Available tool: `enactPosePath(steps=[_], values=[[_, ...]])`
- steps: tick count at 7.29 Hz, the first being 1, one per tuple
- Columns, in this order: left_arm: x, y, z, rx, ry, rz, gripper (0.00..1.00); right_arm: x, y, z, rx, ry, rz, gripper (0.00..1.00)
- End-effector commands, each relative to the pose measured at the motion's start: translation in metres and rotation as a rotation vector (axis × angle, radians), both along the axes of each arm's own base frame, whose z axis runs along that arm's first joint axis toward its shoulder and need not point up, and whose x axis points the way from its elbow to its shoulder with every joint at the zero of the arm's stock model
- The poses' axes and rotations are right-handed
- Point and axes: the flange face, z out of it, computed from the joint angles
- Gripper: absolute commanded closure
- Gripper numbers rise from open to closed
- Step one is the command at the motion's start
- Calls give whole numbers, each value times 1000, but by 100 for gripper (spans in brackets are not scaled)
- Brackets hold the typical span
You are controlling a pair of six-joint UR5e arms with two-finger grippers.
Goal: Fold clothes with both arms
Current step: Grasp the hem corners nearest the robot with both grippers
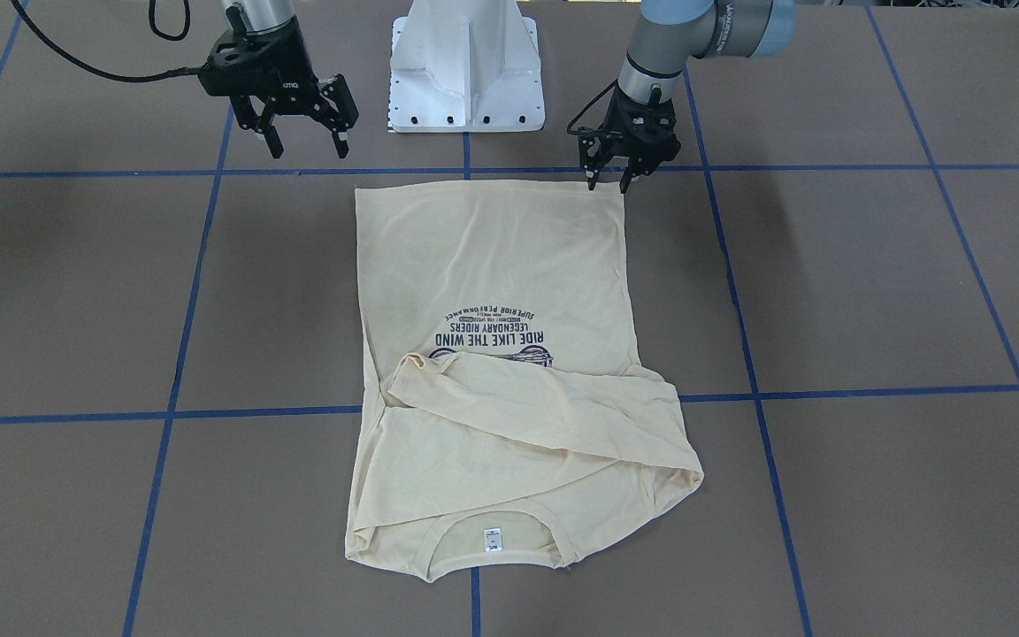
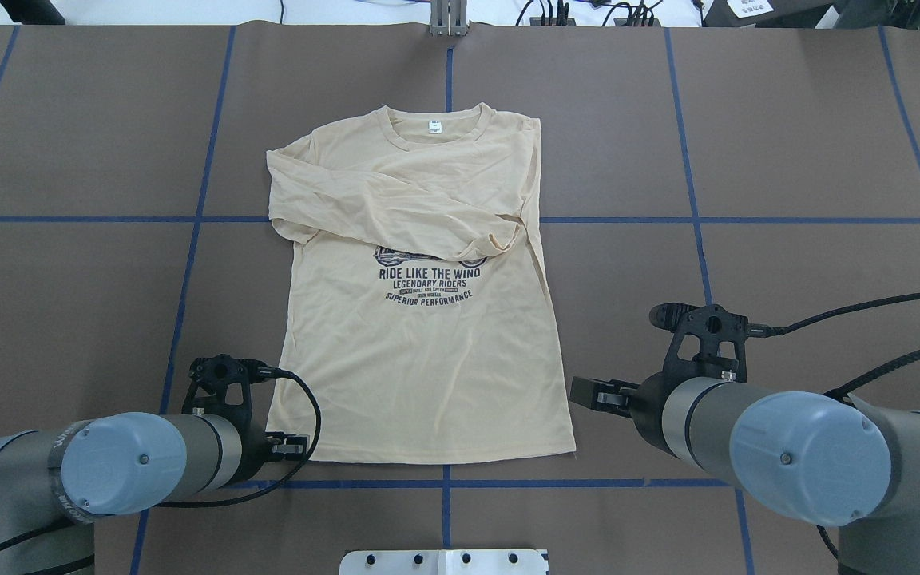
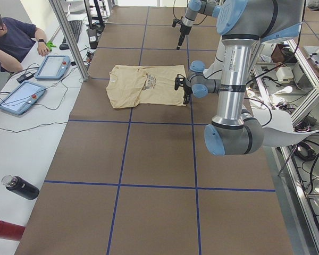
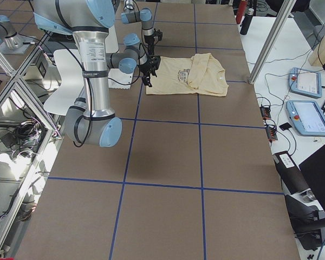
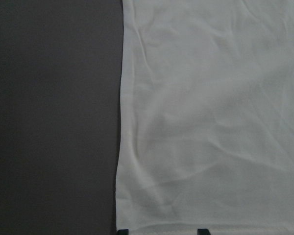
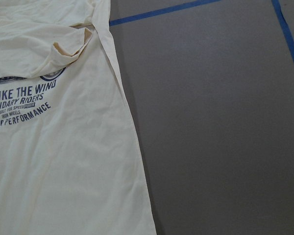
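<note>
The cream-yellow long-sleeved T-shirt (image 1: pixel 492 265) lies flat, print up, on the brown table. Its collar points away from the robot and both sleeves are folded across the chest (image 2: pixel 396 208). My left gripper (image 1: pixel 609 182) is open, with its fingertips right at the hem's left corner. In the left wrist view the shirt (image 5: pixel 210 112) fills the right side, and both fingertips (image 5: pixel 202 231) show at the hem. My right gripper (image 1: pixel 306 146) is open and empty, above the table a little outside the hem's right corner. The right wrist view shows the shirt's right edge (image 6: pixel 54 161).
The white pedestal base (image 1: pixel 465 71) stands between the arms, behind the hem. Blue tape lines (image 2: pixel 444 483) grid the table. A seated operator (image 3: pixel 10 37) with tablets is past the far side. Two bottles (image 3: pixel 21 187) stand on the white table past the far side.
</note>
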Motion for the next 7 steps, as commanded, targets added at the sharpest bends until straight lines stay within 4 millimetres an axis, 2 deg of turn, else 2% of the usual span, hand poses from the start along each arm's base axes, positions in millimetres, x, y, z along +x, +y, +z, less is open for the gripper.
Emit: enactPosePath(steps=[1,4,5,6,7], values=[[0,3,10,-4,-19,5,45,-2,2,1,2,3,-3,1],[1,3,12,-7,-23,7,47,-2,2,0,4,3,-2,0],[1,3,11,-7,-20,8,58,-2,2,0,4,2,-2,0],[1,3,10,-8,-19,7,85,-2,3,0,4,3,-3,0],[0,3,9,-8,-16,7,100,-2,3,0,4,2,-3,0]])
